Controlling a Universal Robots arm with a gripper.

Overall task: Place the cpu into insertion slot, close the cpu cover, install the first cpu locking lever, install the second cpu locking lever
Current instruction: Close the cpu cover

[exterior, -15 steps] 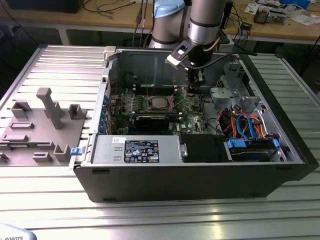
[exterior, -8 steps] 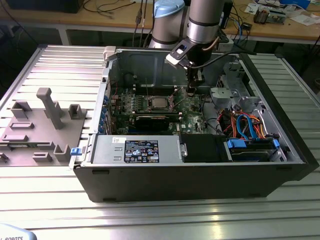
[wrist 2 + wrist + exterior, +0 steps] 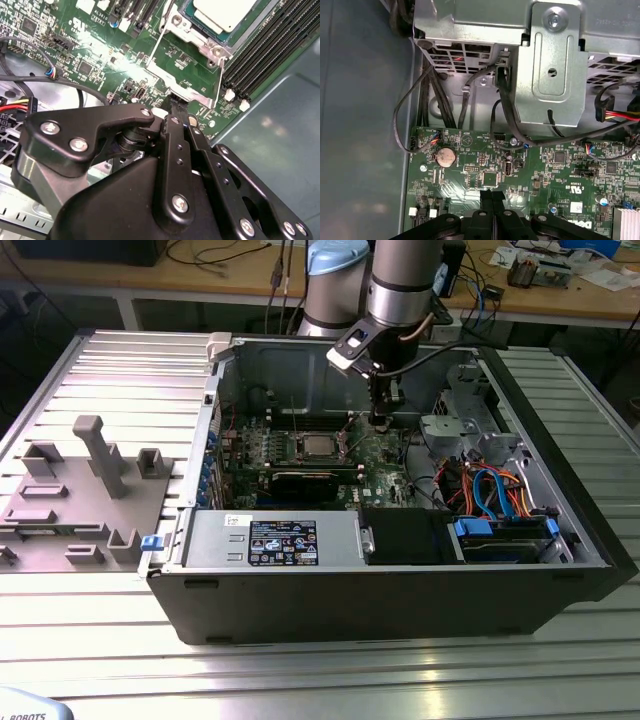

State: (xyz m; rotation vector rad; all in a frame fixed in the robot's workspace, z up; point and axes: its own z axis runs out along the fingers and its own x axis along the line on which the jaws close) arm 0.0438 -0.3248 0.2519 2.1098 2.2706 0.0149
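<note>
- Slatted aluminium table [image 3: 110, 365] carries an open black computer case [image 3: 400, 595]; behind it, along the upper edge of the exterior view, stands a wooden bench [image 3: 200, 282] with loose wires.
- The cpu [image 3: 318, 445] [image 3: 225, 12] lies flat in the insertion slot [image 3: 336, 447], near the middle of the exterior view, with its silvery top facing up.
- The cpu cover [image 3: 186, 31] is seen as a metal frame around the chip. Whether the thin wire levers beside it are latched, I cannot tell.
- The gripper [image 3: 380, 423] [image 3: 176, 112] [image 3: 492, 195] hangs over the green motherboard [image 3: 385, 458] at the exterior view's right of the cpu, near it but apart. Its fingers [image 3: 487, 197] are pressed together with no gap, and I see nothing between them.
- Long black memory slots [image 3: 270, 55] run just beside the socket.
- In the first wrist view a round coin battery [image 3: 445, 156] sits on the board, and black cables [image 3: 504, 107] hang down in front of a grey metal drive bracket [image 3: 552, 75].
- Blue and orange cables [image 3: 498, 490] fill the case at the exterior view's right.
- The power supply box [image 3: 215, 540] at the front bears a dark label [image 3: 283, 542]; its print I cannot read.
- A grey fixture block [image 3: 95, 455] stands on the table at the exterior view's left.
</note>
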